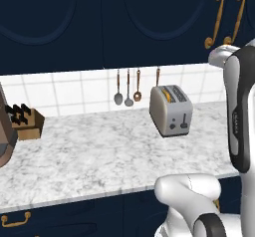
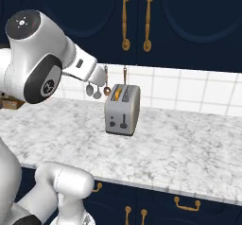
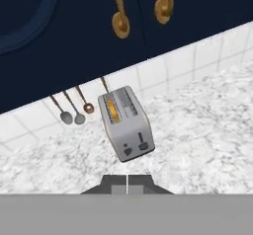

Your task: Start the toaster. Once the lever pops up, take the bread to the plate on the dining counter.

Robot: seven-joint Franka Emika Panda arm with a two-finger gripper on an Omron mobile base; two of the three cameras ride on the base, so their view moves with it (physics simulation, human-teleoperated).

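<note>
The silver-grey toaster (image 1: 171, 110) (image 2: 123, 109) (image 3: 126, 123) stands upright on the marbled counter near the tiled back wall. A tan strip of bread (image 1: 169, 95) (image 2: 117, 95) (image 3: 113, 111) shows in one top slot. The toaster's lever and knob face outward on its end panel (image 3: 136, 146). In the hand view my gripper (image 3: 127, 182) is shut, fingertips together with nothing between them. It hovers above the counter, some way short of the toaster's lever end. The plate and the dining counter are out of view.
Several utensils (image 1: 128, 94) (image 2: 97, 91) (image 3: 74, 115) hang on the tiled wall beside the toaster. A wooden knife block (image 1: 27, 121) stands at the far left. Dark navy upper cabinets with gold handles (image 2: 125, 18) hang overhead. The counter's front edge (image 1: 99, 191) runs close to the robot base.
</note>
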